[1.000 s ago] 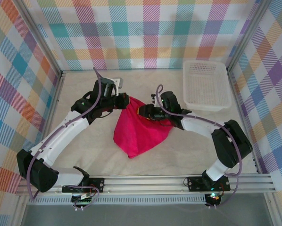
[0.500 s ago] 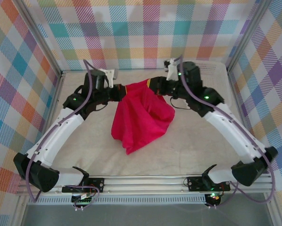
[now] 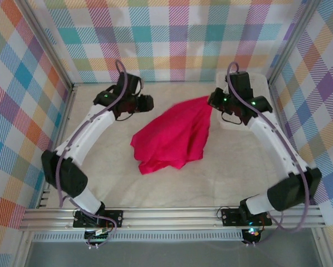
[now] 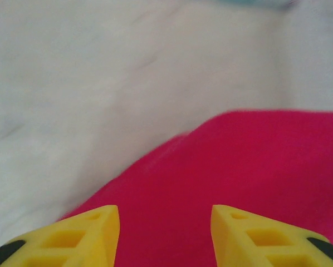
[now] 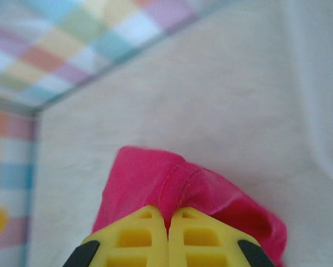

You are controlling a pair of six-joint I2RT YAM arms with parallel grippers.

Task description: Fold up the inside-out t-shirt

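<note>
The inside-out t-shirt point(image 3: 172, 136) is a crimson heap in the middle of the table, stretched up toward the back right. My right gripper point(image 3: 212, 100) holds that raised corner; in the right wrist view its yellow jaws point(image 5: 168, 214) are shut on a stitched seam of the t-shirt point(image 5: 150, 172). My left gripper point(image 3: 149, 103) hangs at the back left, just off the cloth's upper left edge. In the left wrist view it point(image 4: 165, 214) is open, its fingers point(image 4: 94, 231) apart with nothing between them and the red t-shirt point(image 4: 250, 161) lying below.
A white lattice basket point(image 3: 262, 89) stands at the back right, partly behind my right arm. Checked walls close the table on three sides. Bare pale table point(image 3: 99, 167) lies to the left and in front of the shirt.
My left gripper has opened and let go of the shirt, whose left side has dropped to the table. My right gripper has carried its corner to the right, toward the basket.
</note>
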